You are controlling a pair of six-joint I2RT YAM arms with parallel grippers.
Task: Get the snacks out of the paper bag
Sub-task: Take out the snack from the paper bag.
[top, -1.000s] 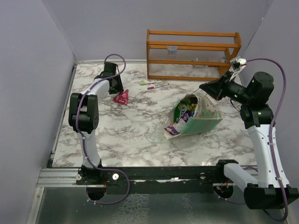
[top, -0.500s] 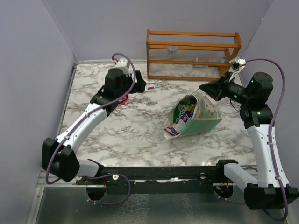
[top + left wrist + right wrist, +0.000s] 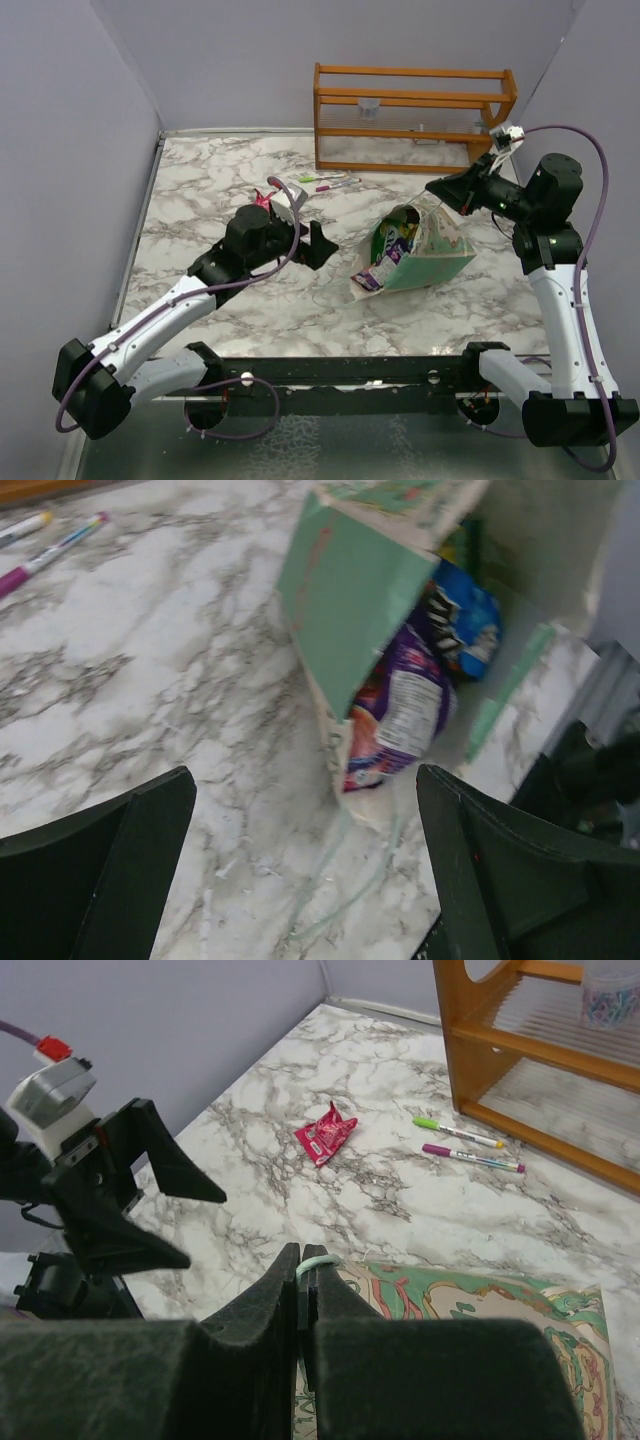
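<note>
The paper bag (image 3: 425, 252) lies on its side in the middle right of the table, mouth facing left. A purple snack (image 3: 398, 712) sticks out of the mouth and a blue snack (image 3: 466, 620) sits deeper inside. A pink-red snack (image 3: 325, 1132) lies on the marble at the far left. My left gripper (image 3: 305, 780) is open just left of the bag's mouth, with nothing between its fingers. Above the bag, my right gripper (image 3: 302, 1255) is shut on the bag's pale green string handle (image 3: 320, 1261) and holds its upper side up.
An orange wooden rack (image 3: 412, 118) stands at the back with a clear cup (image 3: 610, 990) on its shelf. Two pens (image 3: 328, 181) lie in front of it. The bag's other string handle (image 3: 340, 880) trails on the marble. Grey walls close in left, back and right.
My left arm has swung from the far left corner to the bag's mouth and its gripper has opened. The pink-red packet stays where it lay. The right arm has not moved.
</note>
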